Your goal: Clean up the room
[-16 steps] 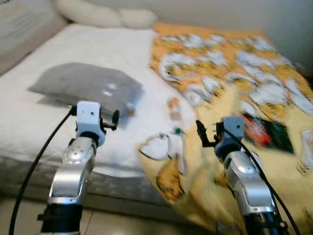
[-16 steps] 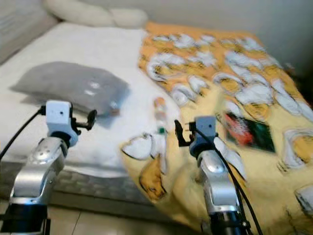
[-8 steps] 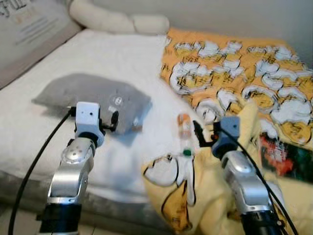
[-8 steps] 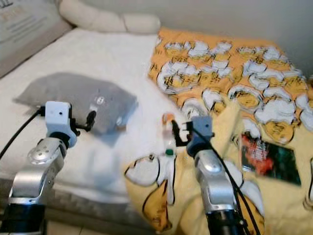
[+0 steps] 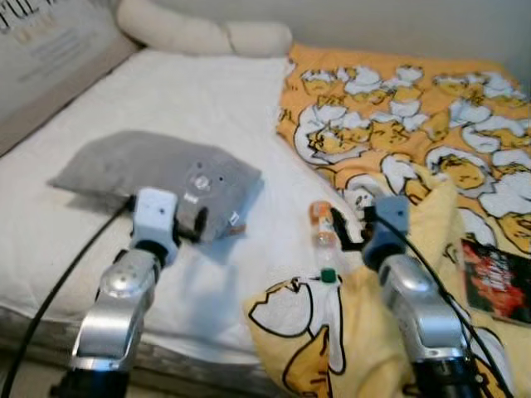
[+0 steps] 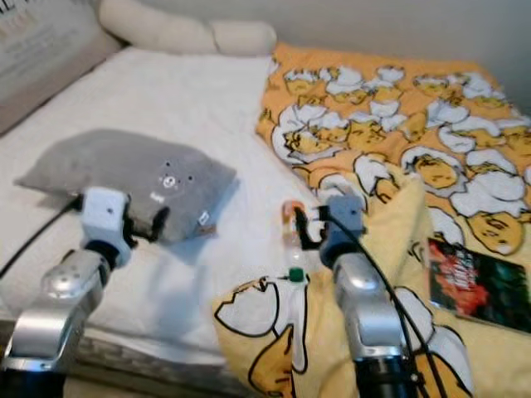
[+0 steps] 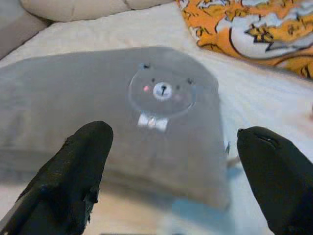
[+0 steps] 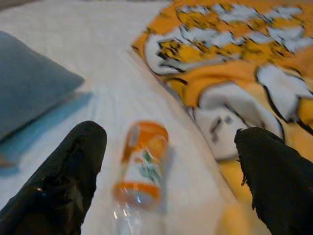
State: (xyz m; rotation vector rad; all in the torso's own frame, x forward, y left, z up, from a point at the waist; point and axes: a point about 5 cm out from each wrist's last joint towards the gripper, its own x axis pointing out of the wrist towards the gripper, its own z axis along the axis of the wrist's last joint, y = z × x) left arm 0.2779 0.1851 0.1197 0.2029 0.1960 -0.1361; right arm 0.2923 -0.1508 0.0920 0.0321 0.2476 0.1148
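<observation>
A plastic bottle [image 5: 322, 240] with an orange label and green cap lies on the white bed sheet, beside the rumpled yellow duck-print blanket [image 5: 398, 141]. My right gripper [image 8: 168, 171] hovers open just short of the bottle [image 8: 142, 169], its fingers [image 8: 63, 181] spread to either side of it. A grey pillow [image 5: 158, 178] with a small bear print lies to the left. Just in front of this pillow [image 7: 146, 112] my left gripper [image 7: 181, 171] is open and holds nothing.
A dark magazine [image 5: 496, 280] lies on the blanket at the right. A long cream bolster [image 5: 203, 33] runs along the head of the bed. A grey cushion [image 5: 46, 58] with lettering leans at the far left. The mattress edge [image 5: 182, 365] is just below my arms.
The camera has come closer to the bed, so everything sits lower and larger in view. Both grippers are nearer to the pillow and the bottle and stay open.
</observation>
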